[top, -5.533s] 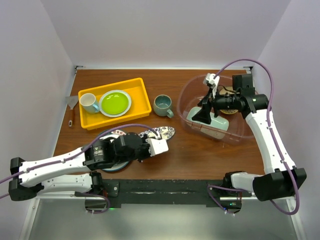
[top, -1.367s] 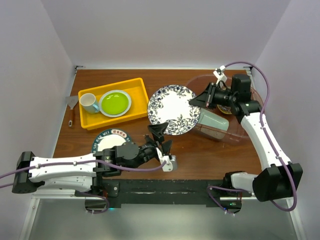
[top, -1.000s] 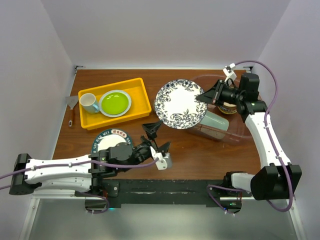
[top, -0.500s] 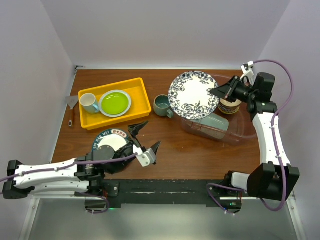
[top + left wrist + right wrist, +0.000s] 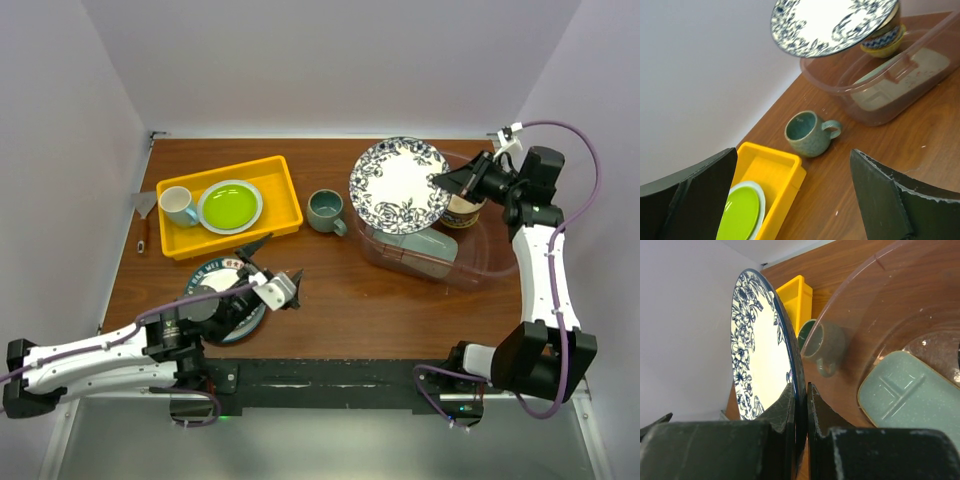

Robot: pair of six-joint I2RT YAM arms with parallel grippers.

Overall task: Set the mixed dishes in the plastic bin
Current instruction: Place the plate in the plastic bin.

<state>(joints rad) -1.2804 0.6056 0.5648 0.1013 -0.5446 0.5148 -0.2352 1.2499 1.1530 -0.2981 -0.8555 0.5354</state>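
We tag the right end effector (image 5: 447,183) clamped on the rim of the plate (image 5: 398,186), tilted over the left wall of the bin (image 5: 462,272) at upper right, so we'd lower it down-right; left end effector (image 5: 275,260) gapes empty, lower left.

On the brown wooden table (image 5: 400,300), a shallow yellow rectangular tray (image 5: 276,196) sits toward ten o'clock. Inside it, a white mug (image 5: 179,206) stands at nine o'clock, just beside a lime-green plate (image 5: 230,206). A small scraper (image 5: 145,218) lies near the tray's nine o'clock side.
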